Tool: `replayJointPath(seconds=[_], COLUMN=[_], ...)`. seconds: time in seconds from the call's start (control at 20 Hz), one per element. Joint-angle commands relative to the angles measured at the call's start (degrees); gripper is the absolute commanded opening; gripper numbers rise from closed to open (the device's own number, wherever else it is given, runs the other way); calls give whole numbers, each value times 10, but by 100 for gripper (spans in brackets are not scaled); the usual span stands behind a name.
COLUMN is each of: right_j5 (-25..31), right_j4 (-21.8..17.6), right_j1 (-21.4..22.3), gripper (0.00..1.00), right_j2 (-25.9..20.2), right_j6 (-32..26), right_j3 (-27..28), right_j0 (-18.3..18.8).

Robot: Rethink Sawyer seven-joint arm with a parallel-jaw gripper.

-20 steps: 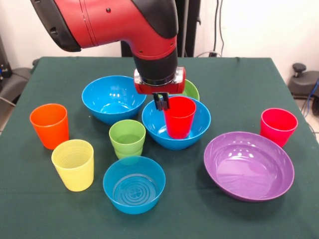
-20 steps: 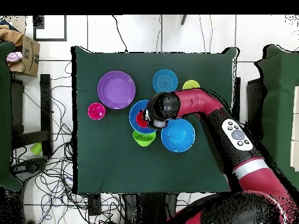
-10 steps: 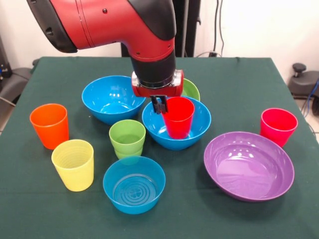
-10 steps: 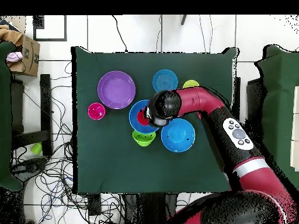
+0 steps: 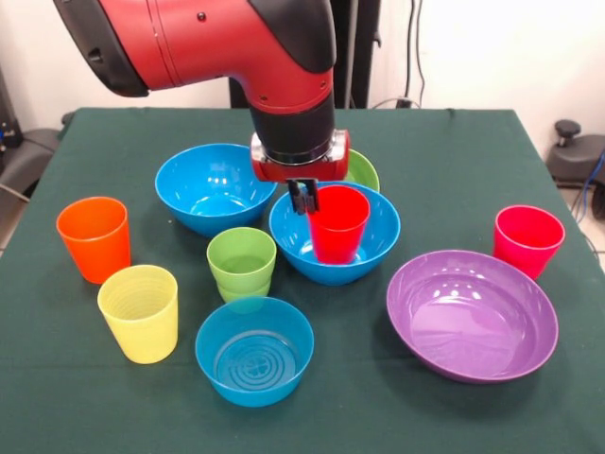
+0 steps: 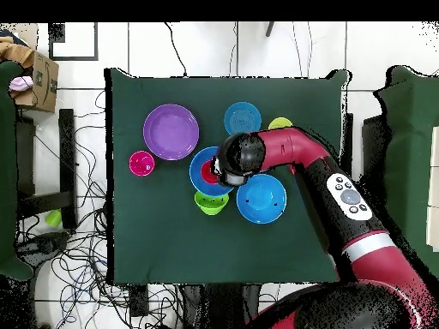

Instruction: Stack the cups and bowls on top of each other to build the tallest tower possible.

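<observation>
Red arm [image 5: 217, 43] bent down, end effector [image 5: 303, 196] vertical

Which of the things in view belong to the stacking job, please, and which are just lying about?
Part of the job:
- red cup standing in a large blue bowl, end effector at its rim
- second large blue bowl, small blue bowl, small green bowl, purple bowl
- orange cup, yellow cup, light green cup, pinkish-red cup

Lying about:
- cardboard box
- floor cables

The worktop [image 5: 454, 151] wears matt dark green cloth. The purple bowl [image 5: 472, 315] and blue bowls [image 5: 214, 186] are smooth, glossy plastic. The yellow cup [image 5: 140, 313], at 8 o'clock, looks ribbed plastic. The arm [image 5: 208, 43] has a satin red shell.
</observation>
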State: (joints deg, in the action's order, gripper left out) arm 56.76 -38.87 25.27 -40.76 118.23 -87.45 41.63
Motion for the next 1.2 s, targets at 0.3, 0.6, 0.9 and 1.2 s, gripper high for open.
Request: replayJointPath(seconds=[0.3, 0.6, 0.9, 1.2], right_j5=[48, 34, 17, 8], right_j4=[-8, -13, -24, -29], right_j1=[38, 32, 13, 3], gripper=[0, 0, 0, 0], right_j2=[-16, -14, -12, -11], right_j6=[-166, -162, -166, -168], right_j3=[-43, -55, -45, -41], right_j0=[-22, -20, -20, -19])
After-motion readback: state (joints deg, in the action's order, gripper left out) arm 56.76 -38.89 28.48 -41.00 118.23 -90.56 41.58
